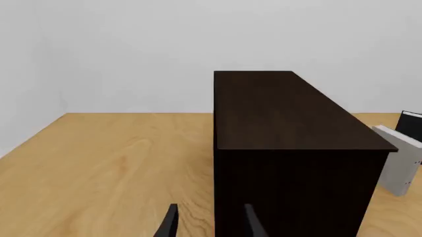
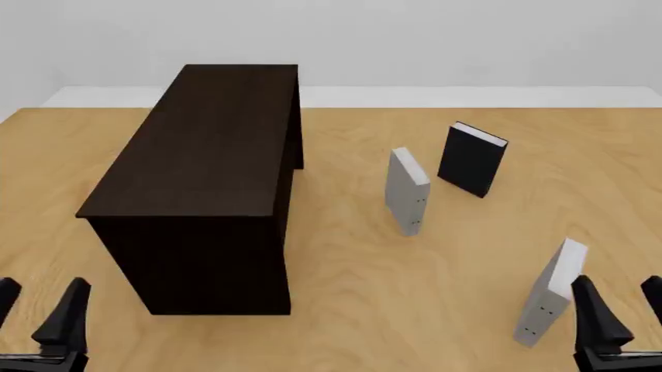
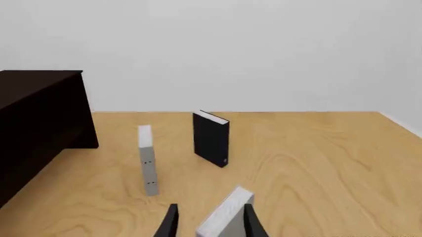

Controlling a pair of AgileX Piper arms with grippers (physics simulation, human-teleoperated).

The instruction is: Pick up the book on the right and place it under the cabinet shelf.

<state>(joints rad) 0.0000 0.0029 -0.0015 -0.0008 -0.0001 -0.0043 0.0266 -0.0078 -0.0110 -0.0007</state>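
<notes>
1. The book stands tilted at the table's near right, just beside the right gripper.
2. Right gripper's jaws are wide, holding nothing.
3. Left gripper is wide too, near the cabinet.

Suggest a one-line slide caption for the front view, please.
Right gripper open beside the tilted grey book, dark cabinet at left.
</notes>
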